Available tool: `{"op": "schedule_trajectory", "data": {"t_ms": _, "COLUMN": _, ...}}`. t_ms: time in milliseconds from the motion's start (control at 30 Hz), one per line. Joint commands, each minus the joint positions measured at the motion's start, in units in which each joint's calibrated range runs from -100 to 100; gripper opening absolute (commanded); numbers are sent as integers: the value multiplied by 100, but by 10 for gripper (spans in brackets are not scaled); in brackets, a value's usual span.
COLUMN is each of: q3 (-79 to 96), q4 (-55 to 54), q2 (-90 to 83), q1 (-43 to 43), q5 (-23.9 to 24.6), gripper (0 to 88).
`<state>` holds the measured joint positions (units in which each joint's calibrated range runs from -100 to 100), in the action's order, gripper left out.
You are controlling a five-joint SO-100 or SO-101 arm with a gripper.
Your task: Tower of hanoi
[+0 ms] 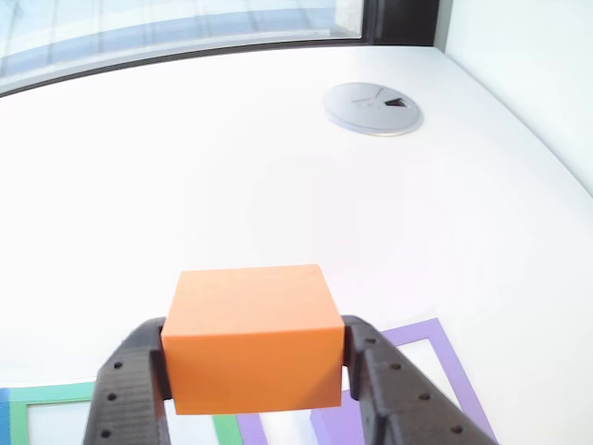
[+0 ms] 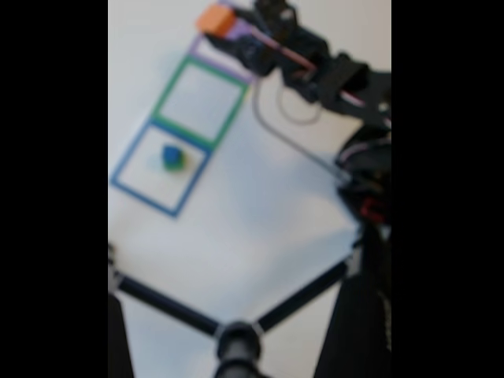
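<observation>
orange block (image 1: 252, 338) clamped between fingers (image 1: 130, 389), above purple square (image 1: 435, 357)

One orange block (image 1: 250, 338). One small blue-and-green block (image 2: 173, 157), too blurred to tell whether it is one piece or two. Three outlined squares on the desk (image 1: 278, 176): one purple (image 2: 211, 47), one green (image 2: 161, 98), one blue (image 2: 126, 161). One round grey cap (image 1: 372, 108). One purple block.

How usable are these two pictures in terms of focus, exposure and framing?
Other view: sharp; the orange block and gripper are crisp, but the white table is overexposed, nearly featureless. Fixed view: out of focus throughout, black bars on both sides; the block and blue-green piece are blobs, and the outlined squares are soft.
</observation>
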<state>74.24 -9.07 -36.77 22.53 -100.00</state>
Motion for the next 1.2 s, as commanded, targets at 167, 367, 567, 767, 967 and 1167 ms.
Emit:
{"op": "schedule_trajectory", "data": {"t_ms": 167, "q3": -2978, "q4": 5198, "q2": -1802, "q1": -872, "q5": 0, "gripper": 124}}
{"op": "schedule_trajectory", "data": {"t_ms": 367, "q3": -5178, "q4": 7668, "q2": -1882, "q1": -1419, "q5": 0, "gripper": 124}}
{"op": "schedule_trajectory", "data": {"t_ms": 567, "q3": -6669, "q4": 9166, "q2": -1955, "q1": -2023, "q5": 0, "gripper": 123}}
{"op": "schedule_trajectory", "data": {"t_ms": 767, "q3": -7233, "q4": 9692, "q2": -1979, "q1": -2464, "q5": 0, "gripper": 121}}
{"op": "schedule_trajectory", "data": {"t_ms": 967, "q3": -7015, "q4": 9676, "q2": -1987, "q1": -2569, "q5": 0, "gripper": 120}}
{"op": "schedule_trajectory", "data": {"t_ms": 1167, "q3": -5515, "q4": 8753, "q2": -2157, "q1": -2464, "q5": 0, "gripper": 119}}
